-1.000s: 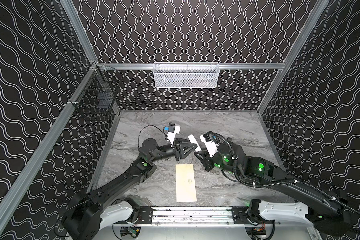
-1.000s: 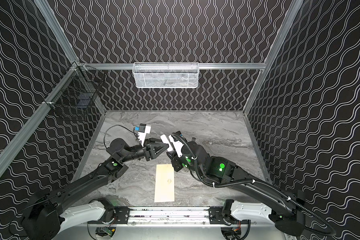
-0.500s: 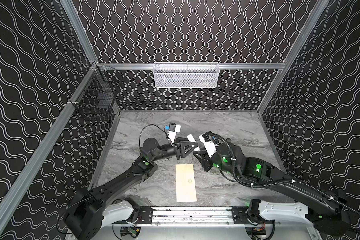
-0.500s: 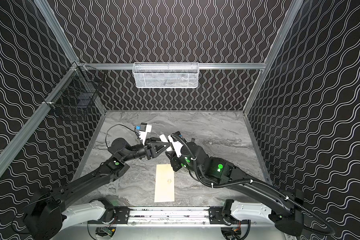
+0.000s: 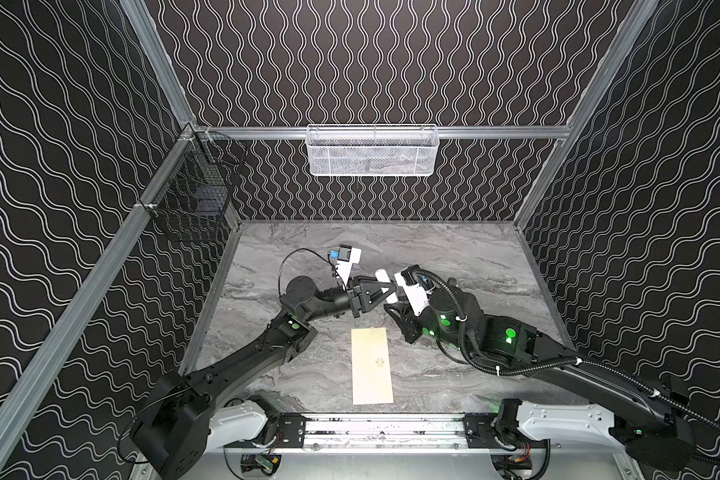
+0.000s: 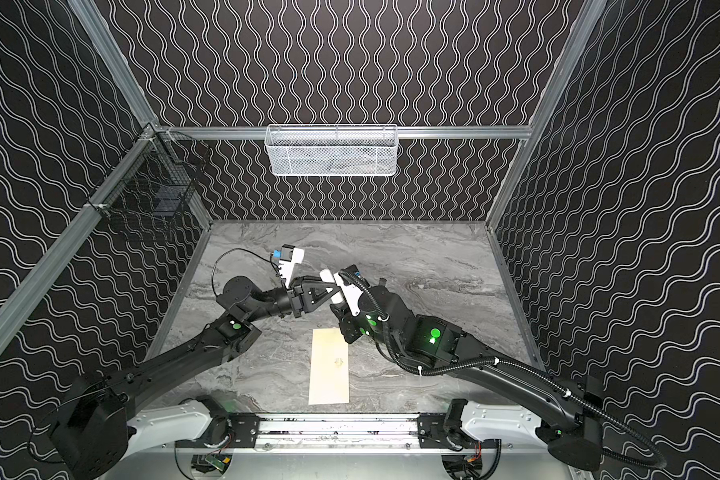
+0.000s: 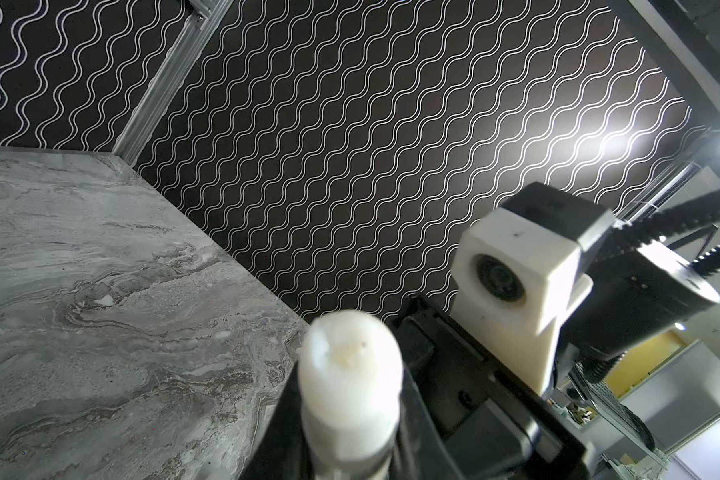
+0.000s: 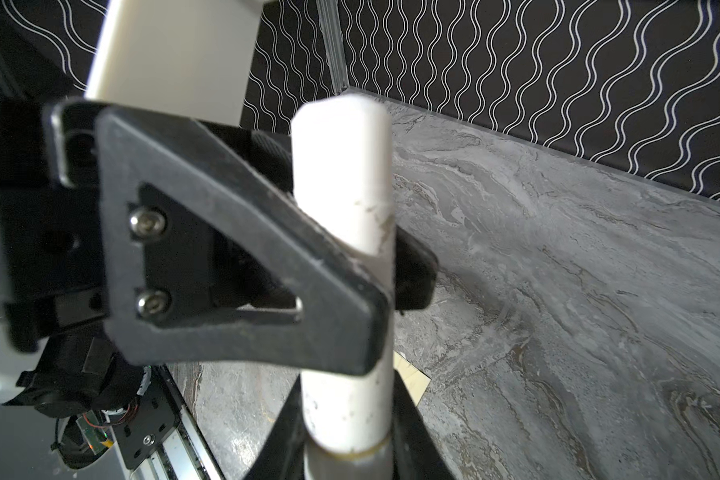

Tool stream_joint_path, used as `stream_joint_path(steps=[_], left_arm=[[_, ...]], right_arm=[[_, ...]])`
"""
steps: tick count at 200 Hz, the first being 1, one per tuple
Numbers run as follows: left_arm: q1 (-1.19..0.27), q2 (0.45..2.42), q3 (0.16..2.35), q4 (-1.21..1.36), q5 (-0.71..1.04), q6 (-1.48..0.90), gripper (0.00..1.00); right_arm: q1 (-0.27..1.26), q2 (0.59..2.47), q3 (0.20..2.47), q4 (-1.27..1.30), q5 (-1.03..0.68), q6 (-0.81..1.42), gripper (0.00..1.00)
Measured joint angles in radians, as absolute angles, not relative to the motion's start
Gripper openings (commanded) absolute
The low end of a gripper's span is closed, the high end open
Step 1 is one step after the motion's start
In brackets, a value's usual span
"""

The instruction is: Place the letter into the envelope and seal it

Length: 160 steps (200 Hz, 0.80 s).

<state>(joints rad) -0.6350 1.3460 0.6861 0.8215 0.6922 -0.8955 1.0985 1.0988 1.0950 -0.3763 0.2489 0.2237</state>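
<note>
Closed on the white stick (image 8: 341, 166) from two sides, the left gripper (image 8: 391, 299) clamps its middle and the right gripper (image 8: 346, 399) pinches its base, just beyond the far end of the envelope (image 5: 371, 365), which lies flat on the marble table (image 5: 454, 249). The letter is not in view, likely already inside the envelope. The stick apparently needs opening: best pulled straight along its axis, right grip firm, clear of the envelope.
</note>
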Motion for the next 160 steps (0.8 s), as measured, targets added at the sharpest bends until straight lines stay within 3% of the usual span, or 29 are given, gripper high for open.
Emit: stream_joint_path(steps=[7,21,28,53,79,109,160], left_arm=[[-0.635,1.346,0.686,0.821,0.693,-0.896,0.13],[-0.635,1.346,0.688,0.820,0.702,-0.898,0.10],[-0.635,1.347,0.693,0.819,0.714,-0.899,0.08],[-0.620,1.370,0.710,0.806,0.724,-0.890,0.03],[-0.615,1.392,0.727,0.832,0.797,-0.905,0.02],[-0.615,1.412,0.740,0.898,0.850,-0.943,0.00],[-0.631,1.434,0.740,0.989,0.894,-0.995,0.00]], right_arm=[[1.098,1.096,1.093,-0.375,0.249,0.224,0.09],[1.097,1.086,1.087,-0.374,0.240,0.223,0.40],[1.092,1.074,1.080,-0.370,0.221,0.220,0.50],[0.997,0.988,1.037,-0.344,0.016,0.184,0.67],[0.805,0.908,0.957,-0.255,-0.275,0.192,0.72],[0.656,0.859,0.839,-0.098,-0.599,0.249,0.69],[0.604,0.928,0.771,0.144,-0.875,0.364,0.61]])
